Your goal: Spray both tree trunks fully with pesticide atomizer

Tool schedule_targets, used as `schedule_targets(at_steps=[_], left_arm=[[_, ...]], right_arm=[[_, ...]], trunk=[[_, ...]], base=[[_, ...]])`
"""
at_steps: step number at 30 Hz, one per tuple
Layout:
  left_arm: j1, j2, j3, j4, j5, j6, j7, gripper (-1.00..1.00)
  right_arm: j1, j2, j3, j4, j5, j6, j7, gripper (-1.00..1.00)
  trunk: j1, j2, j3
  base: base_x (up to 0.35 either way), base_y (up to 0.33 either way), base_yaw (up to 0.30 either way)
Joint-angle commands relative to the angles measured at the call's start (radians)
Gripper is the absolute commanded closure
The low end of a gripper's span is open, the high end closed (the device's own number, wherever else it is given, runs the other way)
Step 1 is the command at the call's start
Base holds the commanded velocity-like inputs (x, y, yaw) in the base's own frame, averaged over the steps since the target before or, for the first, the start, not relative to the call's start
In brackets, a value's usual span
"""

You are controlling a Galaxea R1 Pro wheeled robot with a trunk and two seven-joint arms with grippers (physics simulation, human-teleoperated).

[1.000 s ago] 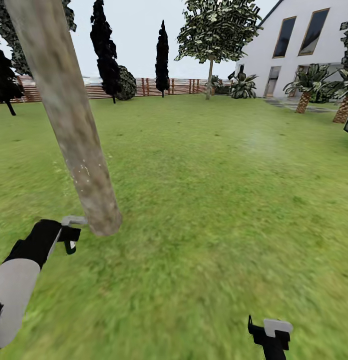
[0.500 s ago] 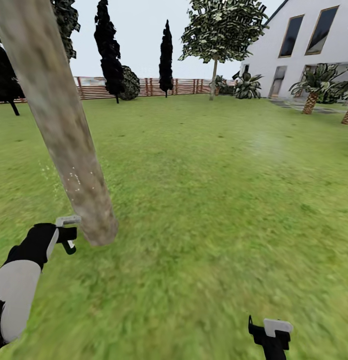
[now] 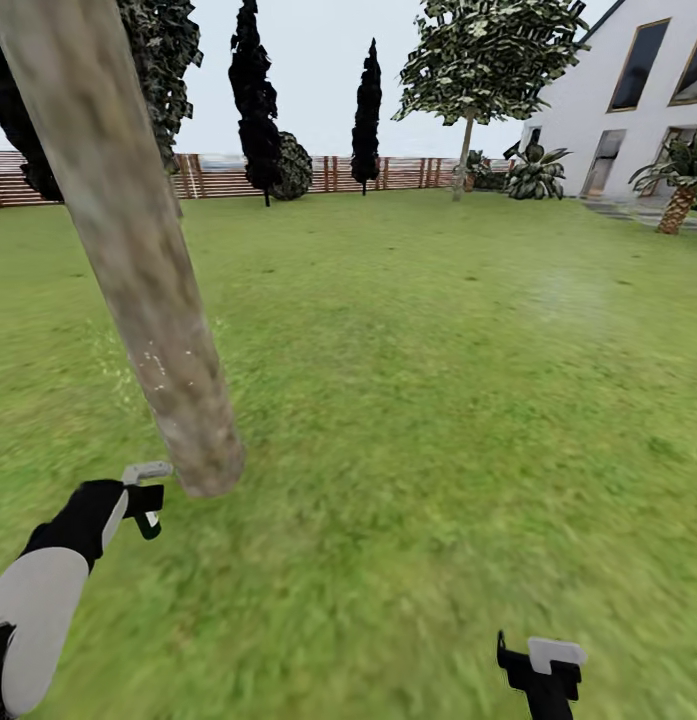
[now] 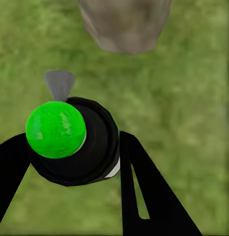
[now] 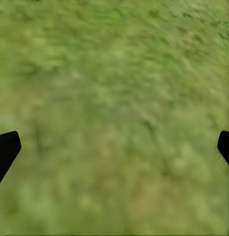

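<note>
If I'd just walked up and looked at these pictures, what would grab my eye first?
Probably the thick, leaning tree trunk rising from the lawn at the near left, flecked with pale pesticide specks. Right beside its base, the left gripper holds the pesticide atomizer, a black bottle whose top glows bright green in the left wrist view. Far off stand a second leafy tree and a white house.

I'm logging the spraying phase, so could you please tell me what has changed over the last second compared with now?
The head camera swung left, so the house and far tree slid right. The left gripper dropped slightly in view, still shut on the atomizer beside the near tree trunk, where pesticide specks still show. The right gripper stayed open over the grass.
</note>
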Motion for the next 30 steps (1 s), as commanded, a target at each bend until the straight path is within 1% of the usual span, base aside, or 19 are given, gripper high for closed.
schedule_targets(at_steps=[1,2,4,9,10,11,12,14,19,20,21,22,27,30], left_arm=[[0.005,0.000,0.001,0.000,0.000,-0.001,-0.001,1.00],[0.020,0.001,0.001,-0.001,0.001,-0.002,0.000,1.00],[0.033,0.000,0.003,-0.002,0.002,-0.003,-0.001,1.00],[0.036,-0.001,0.005,-0.001,0.004,-0.007,-0.002,1.00],[0.036,-0.001,0.005,0.000,0.005,-0.024,-0.003,1.00],[0.037,-0.001,0.005,0.029,0.004,-0.103,-0.005,1.00],[0.036,-0.001,0.005,0.041,0.004,-0.123,-0.006,1.00],[0.037,-0.001,0.005,0.049,0.004,-0.134,-0.007,1.00],[0.037,-0.002,0.010,0.053,0.004,-0.138,-0.015,1.00],[0.037,-0.008,0.010,0.054,0.004,-0.138,-0.014,1.00],[0.037,-0.020,0.010,0.055,0.003,-0.139,-0.014,1.00],[0.037,-0.024,0.010,0.056,0.003,-0.139,-0.014,1.00],[0.037,-0.027,0.011,0.056,0.003,-0.140,-0.011,1.00],[0.037,-0.026,0.011,0.054,0.003,-0.139,-0.010,1.00]], right_arm=[[0.000,0.000,0.000,0.000,0.000,0.000,0.000,-1.00],[0.000,0.000,0.000,0.000,0.000,0.000,0.000,-1.00],[0.000,0.000,0.000,0.000,0.000,0.000,0.000,-1.00],[0.000,0.001,0.000,0.001,0.000,0.000,0.000,-1.00],[0.000,0.001,0.000,0.001,0.000,0.000,0.000,-1.00],[0.000,0.001,0.000,0.001,0.000,0.000,0.000,-1.00],[0.000,0.001,0.000,0.001,0.000,0.000,0.000,-1.00],[0.000,0.001,0.000,0.001,0.000,0.000,0.000,-1.00],[0.000,0.001,0.001,0.001,0.000,0.000,0.000,-1.00],[0.000,0.001,0.001,0.001,0.000,0.000,0.000,-1.00],[0.000,0.001,0.001,0.001,0.000,0.000,0.000,-1.00],[0.000,0.001,0.001,0.001,0.000,0.000,0.000,-1.00],[0.000,0.001,0.000,0.000,0.000,0.000,0.000,-1.00],[0.000,0.001,0.000,0.000,0.000,0.000,0.000,-1.00]], trunk=[[0.000,0.000,0.000],[0.000,0.000,0.000],[0.000,0.000,0.000],[0.000,0.000,0.000],[0.000,0.000,0.000],[0.000,0.000,0.000],[0.000,0.000,0.000],[0.000,0.000,0.000],[0.000,0.000,0.000],[0.000,0.000,0.000],[0.000,0.000,0.000],[0.000,0.000,0.000],[0.000,0.000,0.000],[0.000,0.000,0.000]], base=[[0.138,-0.260,0.001],[0.168,-0.246,0.000],[0.193,-0.234,0.000],[0.243,-0.188,0.004],[0.276,-0.157,0.102],[0.295,-0.126,0.237],[0.299,-0.120,0.259],[0.258,-0.095,0.269],[0.039,-0.092,0.255],[0.001,-0.241,0.094],[0.000,-0.260,0.031],[0.000,-0.266,0.013],[0.001,-0.269,0.002],[0.113,-0.261,0.000]])
